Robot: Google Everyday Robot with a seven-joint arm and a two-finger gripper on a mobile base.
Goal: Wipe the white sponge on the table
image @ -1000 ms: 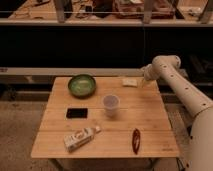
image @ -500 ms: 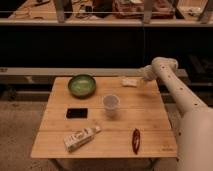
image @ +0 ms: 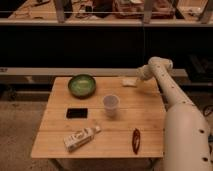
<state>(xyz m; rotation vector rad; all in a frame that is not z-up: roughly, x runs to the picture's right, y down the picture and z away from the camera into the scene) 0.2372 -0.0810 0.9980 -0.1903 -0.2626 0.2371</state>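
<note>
Six items noted on the table [image: 150,107]: the white sponge [image: 129,81] lies flat at the far right corner, a green bowl [image: 81,85] far left, a translucent cup [image: 111,105] near the centre, a black phone [image: 77,113] left of the cup, and a white carton [image: 80,139] and a slim red object [image: 135,140] along the near edge. The gripper [image: 138,76] hovers above the table just beside the sponge's right end, jaws apart and holding nothing; contact with the sponge cannot be confirmed.
</note>
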